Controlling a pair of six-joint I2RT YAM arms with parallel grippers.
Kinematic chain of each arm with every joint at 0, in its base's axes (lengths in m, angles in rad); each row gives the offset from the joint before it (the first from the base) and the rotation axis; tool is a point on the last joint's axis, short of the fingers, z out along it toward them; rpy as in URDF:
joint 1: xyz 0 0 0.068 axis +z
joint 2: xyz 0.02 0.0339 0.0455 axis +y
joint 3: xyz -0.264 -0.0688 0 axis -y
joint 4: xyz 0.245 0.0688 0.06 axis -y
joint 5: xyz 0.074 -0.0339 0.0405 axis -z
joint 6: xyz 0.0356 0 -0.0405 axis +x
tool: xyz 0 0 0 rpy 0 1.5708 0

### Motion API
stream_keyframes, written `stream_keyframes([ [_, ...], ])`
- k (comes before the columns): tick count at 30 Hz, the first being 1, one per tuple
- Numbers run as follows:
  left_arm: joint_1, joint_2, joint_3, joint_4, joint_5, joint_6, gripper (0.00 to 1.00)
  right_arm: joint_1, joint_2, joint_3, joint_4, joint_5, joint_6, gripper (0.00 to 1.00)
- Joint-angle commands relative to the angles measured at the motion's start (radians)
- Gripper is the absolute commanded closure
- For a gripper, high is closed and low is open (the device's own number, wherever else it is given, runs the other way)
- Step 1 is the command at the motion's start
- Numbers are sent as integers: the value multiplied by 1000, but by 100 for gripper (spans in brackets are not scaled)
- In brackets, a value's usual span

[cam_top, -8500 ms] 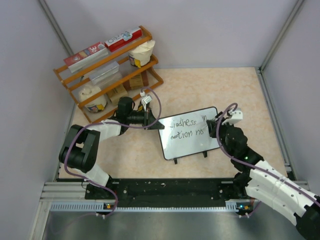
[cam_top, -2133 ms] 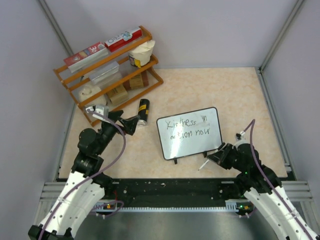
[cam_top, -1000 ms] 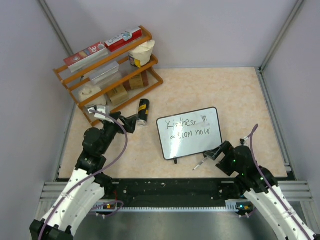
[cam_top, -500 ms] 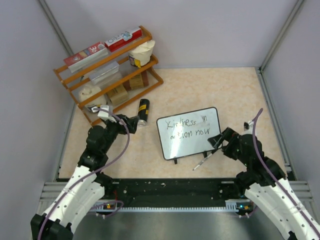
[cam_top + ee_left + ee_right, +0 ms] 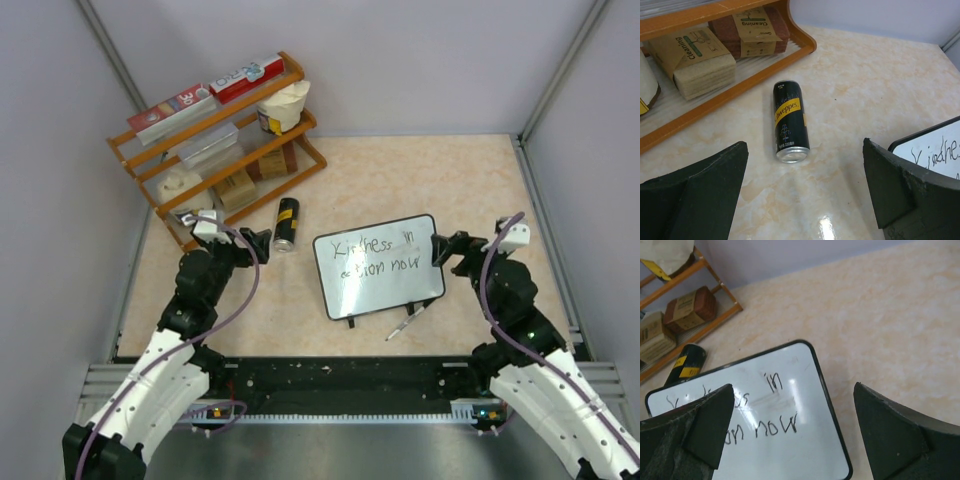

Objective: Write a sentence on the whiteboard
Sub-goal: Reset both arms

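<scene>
The whiteboard (image 5: 385, 285) stands tilted on the table's middle, with its black frame and two feet. The sentence (image 5: 378, 255) runs across it in two lines of black handwriting; the right wrist view shows the whiteboard (image 5: 805, 455) close up, with "in" above "now" in the sentence (image 5: 776, 422). My right gripper (image 5: 445, 250) hovers at the board's right edge, open and empty, as the right wrist view also shows (image 5: 794, 395). My left gripper (image 5: 258, 240) is open, left of the board, holding nothing (image 5: 805, 172). A marker (image 5: 405, 323) lies on the table before the board's feet.
A black and yellow drink can (image 5: 286, 223) lies on its side between the left gripper and the board, also seen in the left wrist view (image 5: 789, 120). A wooden rack (image 5: 215, 140) with boxes and sponges stands at the back left. Walls enclose the table.
My right gripper has lifted from the marker, which stays lying on the table, and swung up to the board's right edge. The left arm has moved up and left, away from the board.
</scene>
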Motion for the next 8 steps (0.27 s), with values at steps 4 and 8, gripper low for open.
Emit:
stream_keyframes([
  [4, 0, -13, -21, 20, -48, 52, 1, -8, -26, -134, 479, 95, -356, 1],
  [8, 1, -19, -54, 73, -55, 74, 1, -8, 23, -223, 635, 167, -457, 1],
])
